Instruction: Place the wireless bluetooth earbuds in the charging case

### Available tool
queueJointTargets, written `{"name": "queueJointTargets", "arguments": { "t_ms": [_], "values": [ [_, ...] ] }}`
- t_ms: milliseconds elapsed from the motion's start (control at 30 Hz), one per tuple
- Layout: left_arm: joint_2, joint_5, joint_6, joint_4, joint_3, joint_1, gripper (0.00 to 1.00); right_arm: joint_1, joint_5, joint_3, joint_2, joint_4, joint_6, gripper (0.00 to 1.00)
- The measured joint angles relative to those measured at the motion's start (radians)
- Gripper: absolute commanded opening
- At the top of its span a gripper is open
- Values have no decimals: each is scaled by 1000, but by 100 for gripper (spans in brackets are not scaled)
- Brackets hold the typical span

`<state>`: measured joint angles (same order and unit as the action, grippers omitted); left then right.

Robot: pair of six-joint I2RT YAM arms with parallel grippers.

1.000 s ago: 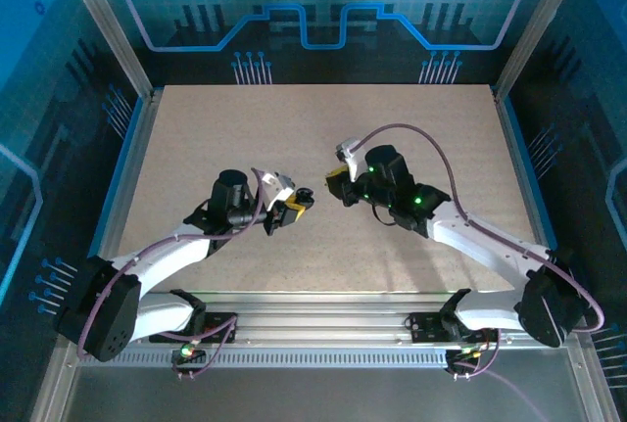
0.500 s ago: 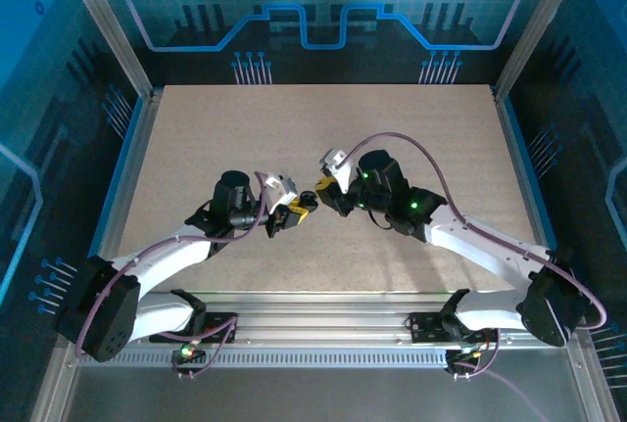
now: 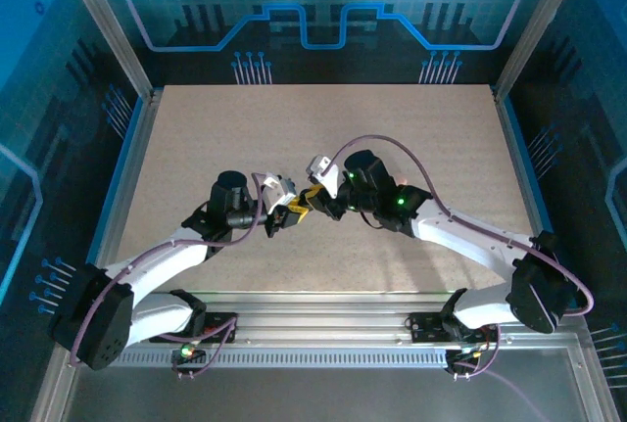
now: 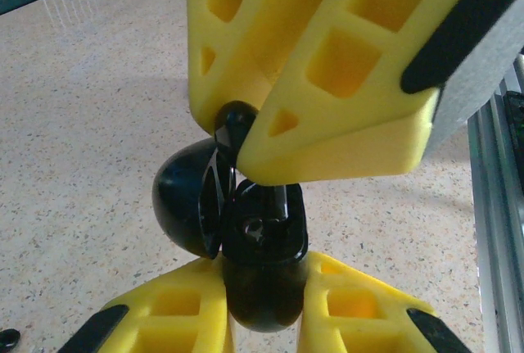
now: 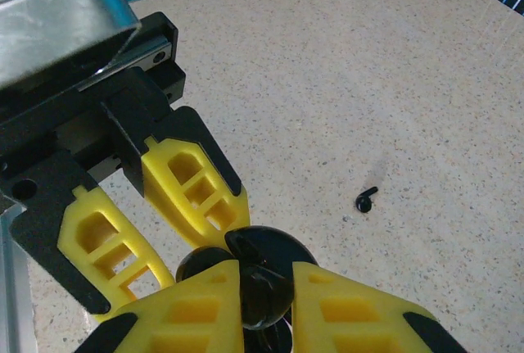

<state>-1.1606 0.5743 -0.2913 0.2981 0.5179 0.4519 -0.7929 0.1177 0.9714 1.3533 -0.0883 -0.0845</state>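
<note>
- Top external view: bringing the left gripper (image 3: 294,211), from the lower left, tip to tip against the right gripper (image 3: 321,201), from the right, at frame centre. Showing the charging case (image 3: 307,205) as a dark spot between the two yellow finger sets, with the table (image 3: 392,128) behind. Not resolving jaw state at this size.
- Left wrist view: clamping the left gripper (image 4: 264,291) on the black charging case (image 4: 262,246) at lower centre, jaws closed on its body, cavity facing the top of the frame, lid (image 4: 182,197) standing open to the left. Reaching down from the top of the frame with the right gripper (image 4: 246,144), jaws closed on a small black part (image 4: 235,124) directly above the cavity and touching the lid rim. Not permitting a call between earbud and lid rim.
- Right wrist view: pinching the small black part (image 5: 258,296) in the right gripper (image 5: 264,287) at bottom centre, with the charging case (image 5: 266,248) touching just above it and the left gripper (image 5: 196,259) entering from the upper left. Leaving one black earbud (image 5: 366,200) lying loose on the table at centre right, well apart from both sets of jaws, likely nearer the left arm, stem pointing up and right.
- Judging the coming move as turning on one alignment: pinched part in line with the cavity, so probably pressing along the right fingers' long axis into the charging case.
</note>
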Motion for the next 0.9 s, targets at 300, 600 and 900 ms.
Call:
{"name": "queueJointTargets", "arguments": {
  "t_ms": [300,600,900],
  "values": [
    [10,0,0,-1,-8,4,5,0,23,10,10,-18,-22,18],
    [19,-2,0,-5,-12,4,5,-1,26,26,20,-33,-40,16],
    [23,-7,-4,-6,-16,4,5,-3,22,32,22,-48,-57,16]
  ]
}}
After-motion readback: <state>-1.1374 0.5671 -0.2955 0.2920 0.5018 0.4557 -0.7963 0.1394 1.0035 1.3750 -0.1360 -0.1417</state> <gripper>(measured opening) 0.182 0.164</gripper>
